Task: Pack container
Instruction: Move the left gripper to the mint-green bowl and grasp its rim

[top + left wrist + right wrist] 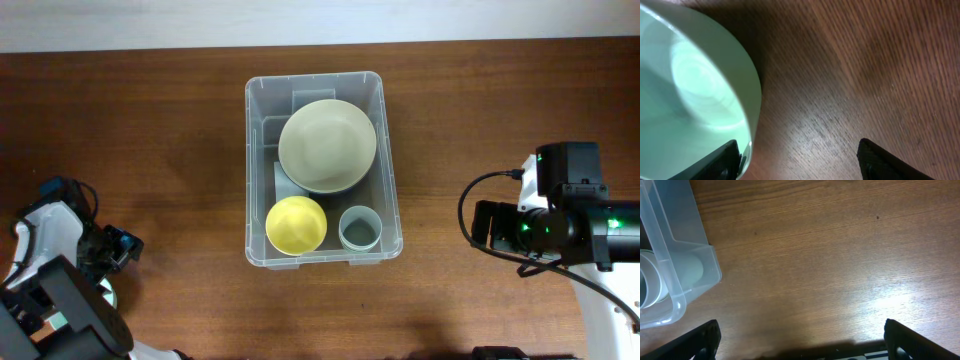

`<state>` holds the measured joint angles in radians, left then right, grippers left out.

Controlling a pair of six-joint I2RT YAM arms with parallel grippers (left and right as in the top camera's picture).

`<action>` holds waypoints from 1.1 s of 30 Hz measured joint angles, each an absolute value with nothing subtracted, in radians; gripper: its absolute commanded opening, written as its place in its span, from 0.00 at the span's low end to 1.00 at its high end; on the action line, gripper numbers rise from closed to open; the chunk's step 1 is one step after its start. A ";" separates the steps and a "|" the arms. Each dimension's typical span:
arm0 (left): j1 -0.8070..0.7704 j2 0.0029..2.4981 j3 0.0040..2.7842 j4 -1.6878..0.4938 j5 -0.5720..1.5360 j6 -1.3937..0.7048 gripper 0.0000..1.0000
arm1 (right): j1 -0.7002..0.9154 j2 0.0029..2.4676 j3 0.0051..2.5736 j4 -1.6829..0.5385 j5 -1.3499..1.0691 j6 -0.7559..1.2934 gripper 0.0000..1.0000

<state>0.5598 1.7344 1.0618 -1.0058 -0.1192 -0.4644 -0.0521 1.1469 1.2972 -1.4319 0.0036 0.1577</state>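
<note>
The brown wooden tabletop (120, 130) carries the container (254, 160) in its middle, with the long axis running from the near side to the far side. The container already holds a large pale bowl (327, 145), a yellow round piece (296, 224) and a small grey cup (359, 229).

The left hand (797, 156) is low at the near left corner, well apart from the container, which lies to its right and further from the robot. Its fingers are spread and grasp nothing. A mint-green bowl (690, 90) stands with one finger inside it, and its wall is between the two fingers.

The right hand (800, 340) is also released, fully spread, with the container's near corner to its left.

The mint bowl is probably the next piece, so the left arm is the nearer one. Nothing stands in the path, but the container's floor looks mostly occupied, so the bowl may need to nest in the large one.
</note>
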 measured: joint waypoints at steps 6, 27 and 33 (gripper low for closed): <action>0.560 1.741 1.062 -0.997 -0.127 -0.464 0.76 | -0.052 1.147 1.297 -1.432 0.003 0.158 1.00; 0.560 1.741 1.026 -0.941 -0.153 -0.456 0.01 | -0.052 1.147 1.297 -1.432 0.004 0.158 1.00; 0.559 1.741 1.027 -0.937 -0.130 -0.453 0.01 | -0.052 1.147 1.297 -1.432 0.004 0.158 1.00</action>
